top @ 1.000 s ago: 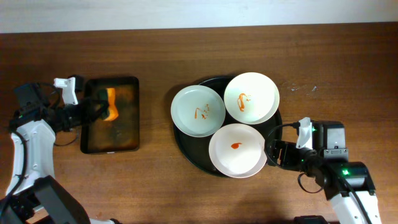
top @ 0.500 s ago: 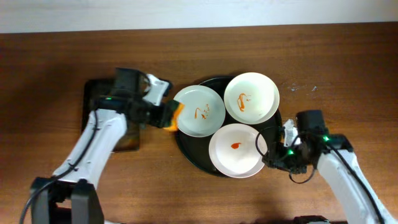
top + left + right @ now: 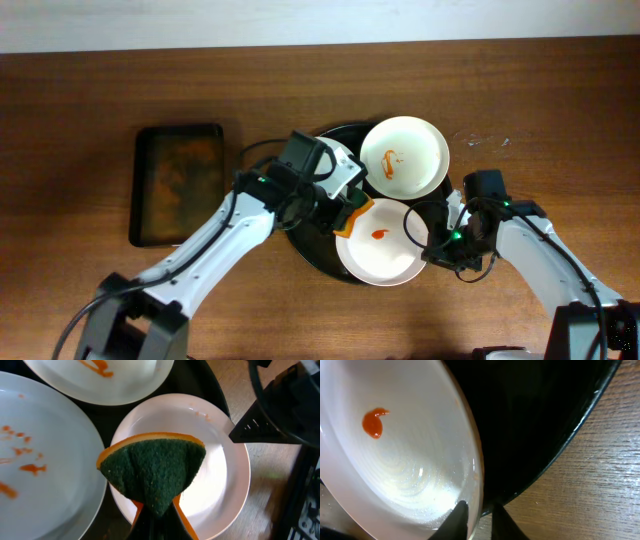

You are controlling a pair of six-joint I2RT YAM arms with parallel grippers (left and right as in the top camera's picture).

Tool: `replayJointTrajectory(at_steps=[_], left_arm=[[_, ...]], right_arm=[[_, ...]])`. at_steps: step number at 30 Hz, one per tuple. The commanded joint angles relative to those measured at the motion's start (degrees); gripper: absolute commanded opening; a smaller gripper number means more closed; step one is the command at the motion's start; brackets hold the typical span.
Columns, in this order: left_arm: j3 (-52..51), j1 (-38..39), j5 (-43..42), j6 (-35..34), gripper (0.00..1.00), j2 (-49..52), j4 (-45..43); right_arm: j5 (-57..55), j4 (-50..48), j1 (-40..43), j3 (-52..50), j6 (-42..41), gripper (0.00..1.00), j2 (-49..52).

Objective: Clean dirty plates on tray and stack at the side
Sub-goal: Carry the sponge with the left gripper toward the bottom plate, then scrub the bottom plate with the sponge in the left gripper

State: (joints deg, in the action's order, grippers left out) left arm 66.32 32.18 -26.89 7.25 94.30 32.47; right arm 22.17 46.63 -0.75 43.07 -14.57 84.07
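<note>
Our left claw (image 3: 156, 519) is clamped on the narrow end of a green-topped orange sponge (image 3: 152, 472). The jaws are drawn close with the sponge folded between them, and the orange face is turned toward the plates. Just beyond it lies the round white plate with a single red mark (image 3: 220, 475). The sponge overlaps that plate's left edge, though we cannot tell whether it touches. Our right claw (image 3: 479, 510) has its jaws nearly together, one on each side of the same plate's right rim, which we read as a steadying pinch. From that wrist view the red blob (image 3: 374, 422) sits unwiped, well inside the plate.

Moving outward, this plate rests on the round black tray (image 3: 303, 240). Beside it are a white plate with orange streaks (image 3: 405, 155) and a third pale plate with orange flecks (image 3: 45, 475), mostly hidden under the left arm in the overhead view. Well apart to the left, a dark rectangular pan (image 3: 178, 185) sits on the brown wooden surface (image 3: 100, 80).

We judge the step in hand to be scrubbing the first plate. No plate looks clean and none is stacked, so the task has barely begun. The next move calls for pressing the sponge down and carrying it toward the plate's middle, over the blob. Meanwhile the right grip must stay firm so the plate neither slides nor tips on the tray.
</note>
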Motion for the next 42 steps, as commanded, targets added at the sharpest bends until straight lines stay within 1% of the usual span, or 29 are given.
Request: replayJointTrajectory(at_steps=[1, 4, 5, 7, 9, 13, 17, 20, 27, 29, 30, 31, 34, 37, 39, 42], left_arm=[[0.7, 2.1, -2.9, -3.2, 0.00, 3.7, -3.2], [0.7, 3.2, -7.5, -8.0, 0.00, 6.1, -7.0], [0.7, 3.4, -9.9, -8.2, 0.00, 6.9, -8.0], [0.7, 4.0, -13.9, -8.4, 0.00, 8.2, -9.5], [0.7, 4.9, -14.3, -10.9, 0.00, 9.8, -10.9], [0.7, 6.5, -15.4, -11.6, 0.00, 11.0, -11.6], [0.7, 7.6, -16.0, -13.9, 0.00, 11.1, -12.5], [0.7, 7.6, -16.0, -14.1, 0.00, 12.5, -12.5], [0.7, 7.8, -17.4, -14.1, 0.01, 20.5, -14.0], [0.7, 8.5, -15.9, -14.1, 0.00, 22.1, -14.3], [0.7, 9.1, -13.0, -14.1, 0.00, 23.1, -14.6], [0.7, 9.7, -7.9, -14.1, 0.01, 23.5, -14.6], [0.7, 9.7, 3.8, -14.1, 0.00, 23.5, -14.4], [0.7, 9.7, 12.2, -14.1, 0.01, 23.5, -13.2], [1.4, 9.7, 17.9, -14.1, 0.01, 23.4, -9.9], [4.7, 9.7, 24.7, -14.1, 0.01, 23.0, -1.9]], right_arm=[[0.1, -0.1, -0.4, 0.6, 0.1, 0.10, 0.3], [0.1, -0.2, -0.4, 0.6, 0.1, 0.06, 0.3], [0.1, -0.2, -0.4, 0.6, 0.1, 0.04, 0.3], [0.0, -0.2, -0.4, 0.6, 0.1, 0.04, 0.3], [-0.3, -0.2, -0.4, 0.5, 0.1, 0.04, 0.3], [-0.3, -0.2, -0.4, 0.3, 0.1, 0.04, 0.3], [-0.3, -0.2, -0.4, 0.3, 0.1, 0.04, 0.3], [-0.3, -0.2, -0.4, 0.3, 0.1, 0.04, 0.3], [-0.3, -0.2, -0.4, 0.3, 0.1, 0.04, 0.3], [-0.3, -0.2, -0.4, 0.3, 0.1, 0.04, 0.3], [-0.3, -0.2, -0.4, 0.3, 0.1, 0.04, 0.3], [-0.3, -0.2, -0.4, 0.3, 0.1, 0.04, 0.3], [-0.3, 0.1, -0.4, 0.3, 0.1, 0.04, 0.3], [-0.3, 0.1, -0.4, 0.3, 0.1, 0.04, 0.3], [-0.3, 0.1, -0.4, 0.3, 0.1, 0.04, 0.3], [-0.3, 0.1, -0.4, 0.3, 0.1, 0.04, 0.3]])
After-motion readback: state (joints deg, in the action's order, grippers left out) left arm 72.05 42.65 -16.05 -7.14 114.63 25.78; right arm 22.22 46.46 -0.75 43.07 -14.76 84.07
